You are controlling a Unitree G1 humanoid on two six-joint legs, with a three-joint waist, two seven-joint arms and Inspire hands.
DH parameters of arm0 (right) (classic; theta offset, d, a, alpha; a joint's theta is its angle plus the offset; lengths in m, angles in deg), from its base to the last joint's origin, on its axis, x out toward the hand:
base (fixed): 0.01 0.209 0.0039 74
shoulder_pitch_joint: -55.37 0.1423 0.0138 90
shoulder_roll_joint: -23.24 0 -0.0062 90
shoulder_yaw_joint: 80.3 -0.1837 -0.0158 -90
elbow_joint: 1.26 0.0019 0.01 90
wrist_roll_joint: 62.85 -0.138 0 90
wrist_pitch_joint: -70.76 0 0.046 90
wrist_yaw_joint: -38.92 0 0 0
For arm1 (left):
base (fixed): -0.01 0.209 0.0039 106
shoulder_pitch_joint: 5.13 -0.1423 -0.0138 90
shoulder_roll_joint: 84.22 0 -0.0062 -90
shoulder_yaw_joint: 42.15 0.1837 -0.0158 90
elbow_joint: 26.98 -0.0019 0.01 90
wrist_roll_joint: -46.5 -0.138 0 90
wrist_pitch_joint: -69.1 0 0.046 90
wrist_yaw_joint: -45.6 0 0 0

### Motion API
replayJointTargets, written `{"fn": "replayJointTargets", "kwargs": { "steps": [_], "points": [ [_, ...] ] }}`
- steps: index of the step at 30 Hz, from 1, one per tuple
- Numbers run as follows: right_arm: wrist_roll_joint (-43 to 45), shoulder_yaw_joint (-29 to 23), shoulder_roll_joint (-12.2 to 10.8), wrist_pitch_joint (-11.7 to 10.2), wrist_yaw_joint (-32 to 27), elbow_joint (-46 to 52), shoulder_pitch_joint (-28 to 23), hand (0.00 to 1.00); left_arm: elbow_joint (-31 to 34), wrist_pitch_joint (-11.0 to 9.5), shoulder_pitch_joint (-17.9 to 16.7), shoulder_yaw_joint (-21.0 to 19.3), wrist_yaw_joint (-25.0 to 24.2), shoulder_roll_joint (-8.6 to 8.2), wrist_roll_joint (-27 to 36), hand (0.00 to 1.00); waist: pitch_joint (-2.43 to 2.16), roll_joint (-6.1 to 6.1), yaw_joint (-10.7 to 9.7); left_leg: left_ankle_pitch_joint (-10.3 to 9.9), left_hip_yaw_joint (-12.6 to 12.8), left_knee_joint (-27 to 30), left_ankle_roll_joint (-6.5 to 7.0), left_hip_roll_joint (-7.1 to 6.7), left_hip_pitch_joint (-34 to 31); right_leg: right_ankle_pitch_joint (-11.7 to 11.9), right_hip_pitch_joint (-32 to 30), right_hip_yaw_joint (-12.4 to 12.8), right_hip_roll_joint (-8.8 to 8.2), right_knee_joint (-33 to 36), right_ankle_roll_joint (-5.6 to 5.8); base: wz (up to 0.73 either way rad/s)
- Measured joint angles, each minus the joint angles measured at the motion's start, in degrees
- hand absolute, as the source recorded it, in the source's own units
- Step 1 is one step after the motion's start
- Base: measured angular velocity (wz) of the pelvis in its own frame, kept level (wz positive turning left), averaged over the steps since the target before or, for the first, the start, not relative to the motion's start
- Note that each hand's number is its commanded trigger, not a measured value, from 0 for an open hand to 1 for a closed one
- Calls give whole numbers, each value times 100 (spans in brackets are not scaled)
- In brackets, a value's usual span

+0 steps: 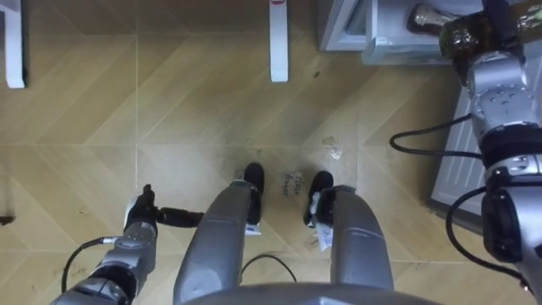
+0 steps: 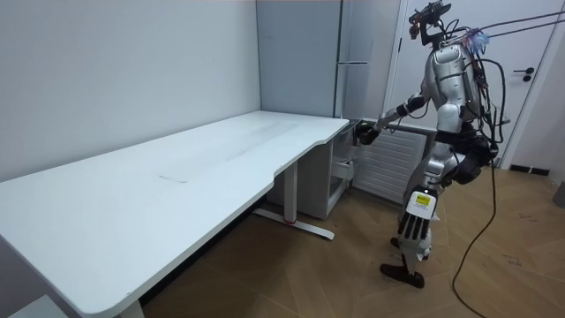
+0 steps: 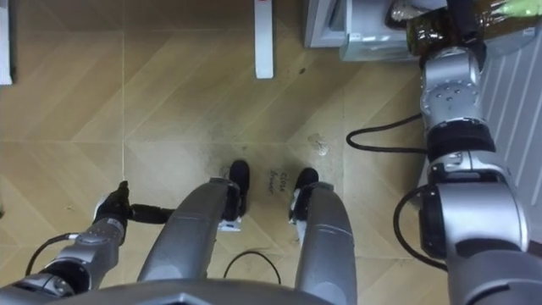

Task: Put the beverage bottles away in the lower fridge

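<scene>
Right hand (image 1: 501, 19) at 1 o'clock, fingers clamped round dark bottle (image 1: 457, 38), by fridge (image 2: 357, 79). Left hand (image 1: 140, 216) at 8 o'clock, fingers relaxed, empty.

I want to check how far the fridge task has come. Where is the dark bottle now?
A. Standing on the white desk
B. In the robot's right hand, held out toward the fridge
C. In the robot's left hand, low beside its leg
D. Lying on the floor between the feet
B: the right hand is curled round the dark bottle, reaching to the fridge; the left hand hangs open.
</scene>
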Motion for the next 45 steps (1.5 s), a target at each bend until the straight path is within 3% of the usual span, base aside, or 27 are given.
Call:
{"fn": "replayJointTargets", "kwargs": {
  "steps": [1, 3, 4, 13, 20, 33, 34, 45],
  "points": [
    [0, 0, 1, 3, 0, -29, 20, 75, 0, 7, -6, 12, 0, -2, 9, 0, 2, -4, 1, 0, -9, -9, 0, -3, 12, -1, 17, -5, 1, -13, 1, 8],
    [-1, -2, 5, 34, 3, -229, 130, 47, -1, 36, -35, 109, -10, -3, 105, 0, 3, -5, 7, 5, -26, -70, 5, -4, 75, 8, 104, -27, 12, -105, 17, 0],
    [-1, -2, 8, 43, 3, -242, 145, 0, -1, 36, -44, 108, -10, 1, 110, 0, 3, -4, 12, 5, -34, -79, 5, -5, 76, 9, 112, -36, 11, -121, 19, 0],
    [-197, -1, 31, 136, 209, -640, 266, 0, 18, 53, -103, 192, -103, 21, 101, 0, 8, -12, 126, 7, -37, -147, 9, -3, 120, 12, 181, -67, 23, -259, 42, 1],
    [-370, -69, 83, 139, 193, -645, 294, 0, 47, -4, -100, 213, -111, 67, 90, 0, 52, -82, 92, 6, -64, -133, 10, 2, 51, -7, 151, -104, -4, -262, 61, 4],
    [-658, -241, 200, 134, 52, -660, 395, 0, 136, -67, -98, 204, -109, 104, 49, 0, 54, -79, 101, -13, 42, -28, 74, -14, -68, -39, 13, -89, -97, -101, 99, 1],
    [-670, -242, 201, 134, 52, -665, 395, 100, 134, -62, -100, 204, -108, 104, 38, 0, 54, -79, 99, -13, 43, -29, 75, -14, -68, -40, 13, -90, -99, -99, 99, 4],
    [-938, -331, 241, 133, 115, -688, 409, 100, 129, -29, -103, 204, -116, 104, 35, 0, 55, -80, 82, -10, 57, -62, 80, -6, -62, -57, 37, -111, -104, -93, 111, 2]
  ]
}}
